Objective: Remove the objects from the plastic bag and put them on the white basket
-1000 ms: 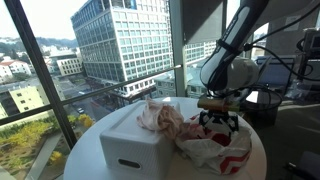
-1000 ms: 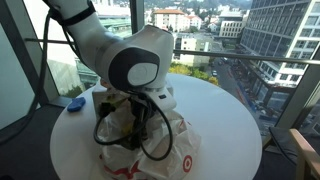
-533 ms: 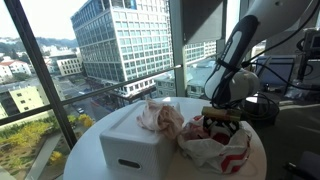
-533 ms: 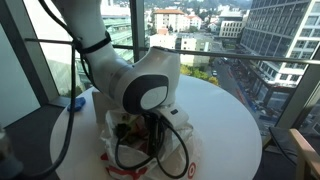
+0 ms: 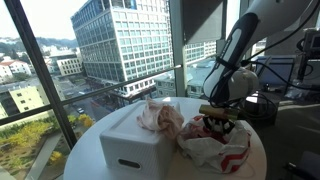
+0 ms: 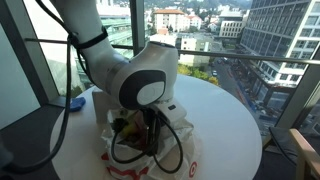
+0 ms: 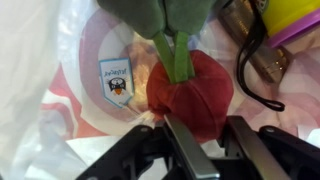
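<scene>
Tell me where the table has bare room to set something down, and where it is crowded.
In an exterior view the table is bare between the plastic bag and its rim toward the window. A narrower bare strip lies beside the white basket. It is crowded where the gripper reaches into the bag beside the basket.

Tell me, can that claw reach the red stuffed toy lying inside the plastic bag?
Probably yes. In the wrist view the gripper sits right at the red stuffed toy, which lies uncovered in the open plastic bag, nothing between them.
</scene>
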### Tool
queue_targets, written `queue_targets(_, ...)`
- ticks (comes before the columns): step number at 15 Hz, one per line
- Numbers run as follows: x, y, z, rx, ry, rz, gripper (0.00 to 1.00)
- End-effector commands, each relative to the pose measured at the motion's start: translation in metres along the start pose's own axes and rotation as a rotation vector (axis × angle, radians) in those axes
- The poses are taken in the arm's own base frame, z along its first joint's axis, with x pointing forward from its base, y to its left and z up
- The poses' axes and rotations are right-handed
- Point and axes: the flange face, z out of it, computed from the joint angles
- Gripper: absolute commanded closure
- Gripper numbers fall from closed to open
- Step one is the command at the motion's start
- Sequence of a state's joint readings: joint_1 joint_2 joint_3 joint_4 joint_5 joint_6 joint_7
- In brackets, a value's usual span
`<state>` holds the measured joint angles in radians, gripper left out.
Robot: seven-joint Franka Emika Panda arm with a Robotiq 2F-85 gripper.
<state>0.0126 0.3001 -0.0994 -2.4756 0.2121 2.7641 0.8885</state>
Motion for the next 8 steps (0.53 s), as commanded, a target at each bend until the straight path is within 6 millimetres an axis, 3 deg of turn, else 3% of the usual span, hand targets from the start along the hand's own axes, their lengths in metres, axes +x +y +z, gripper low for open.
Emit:
queue_targets(1,-0.004,0.007,-0.041,0.057,-0.057,0.074,0.94)
queue_targets(2,-0.004,0.008,-0.053,0.076,-0.082,0.095,0.98)
queue_targets(8,-0.017,0.011,-0.143,0.152,-0.186,0.108,0.94)
